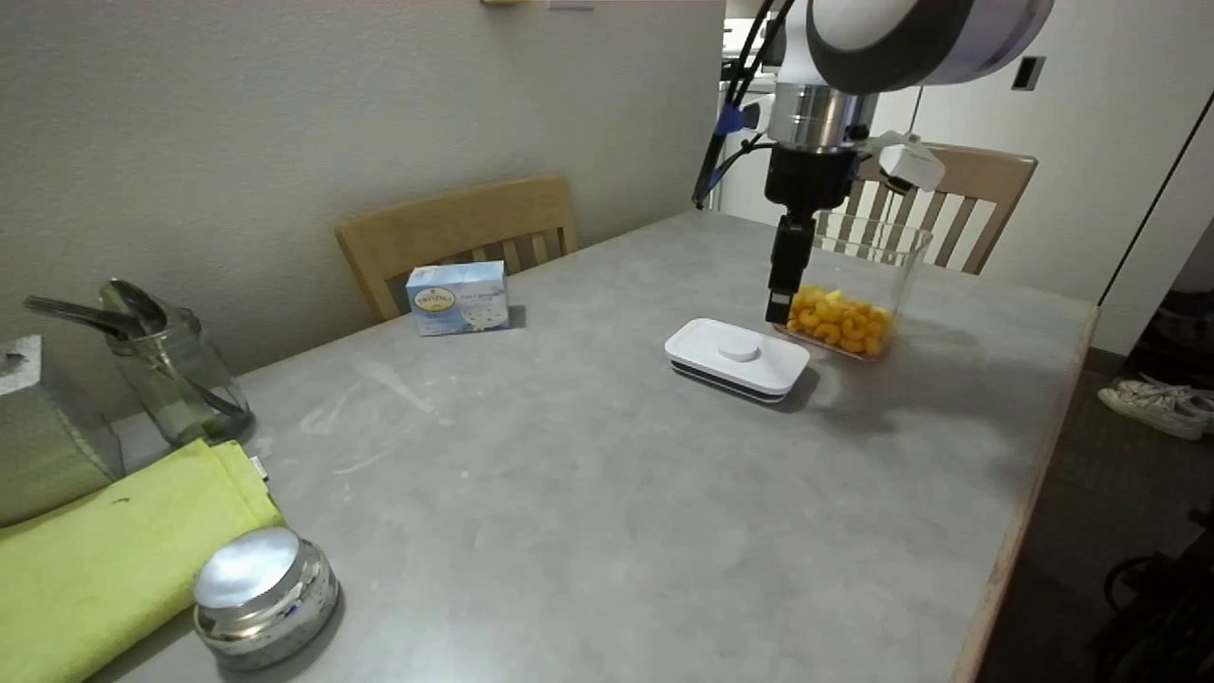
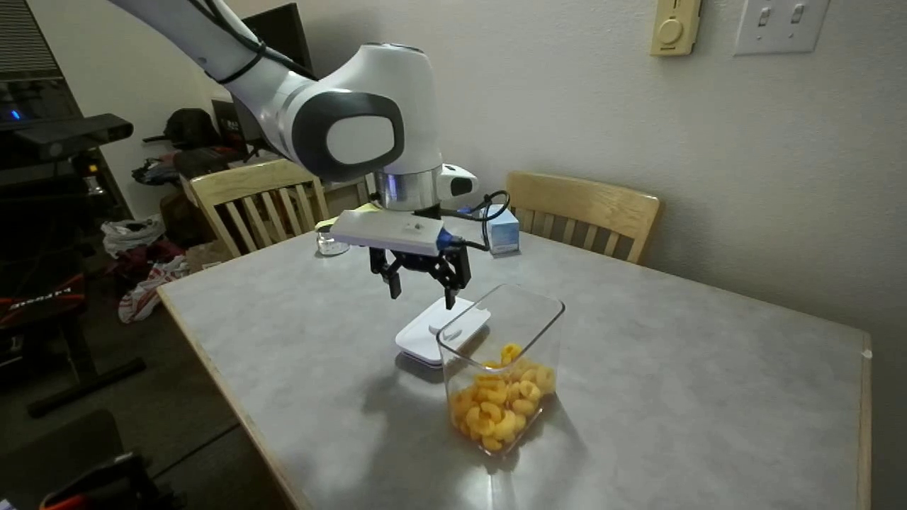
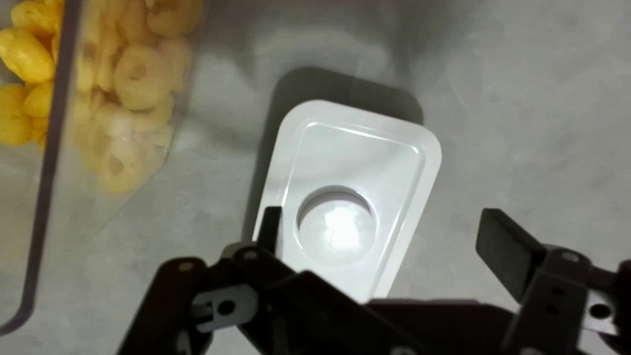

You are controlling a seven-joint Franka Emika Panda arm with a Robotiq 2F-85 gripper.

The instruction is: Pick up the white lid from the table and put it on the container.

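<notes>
Aloft, hand point(image 2: 422, 298) spread, white lid point(image 1: 737, 359) beneath

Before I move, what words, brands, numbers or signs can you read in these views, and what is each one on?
"TWININGS": oval label on the light blue box, in an exterior view.
Smaller wording beside it: too small to read.
Lettering on the black-and-red object, in an exterior view: too blurred to read.
White lid and container: no text visible.

Home dining area: wooden chairs point(image 2: 584, 193) at grey table point(image 1: 569, 512), tea box point(image 1: 460, 299), cutlery jar point(image 1: 175, 408), shoes point(image 1: 1152, 406) on floor point(image 1: 1091, 493).
</notes>
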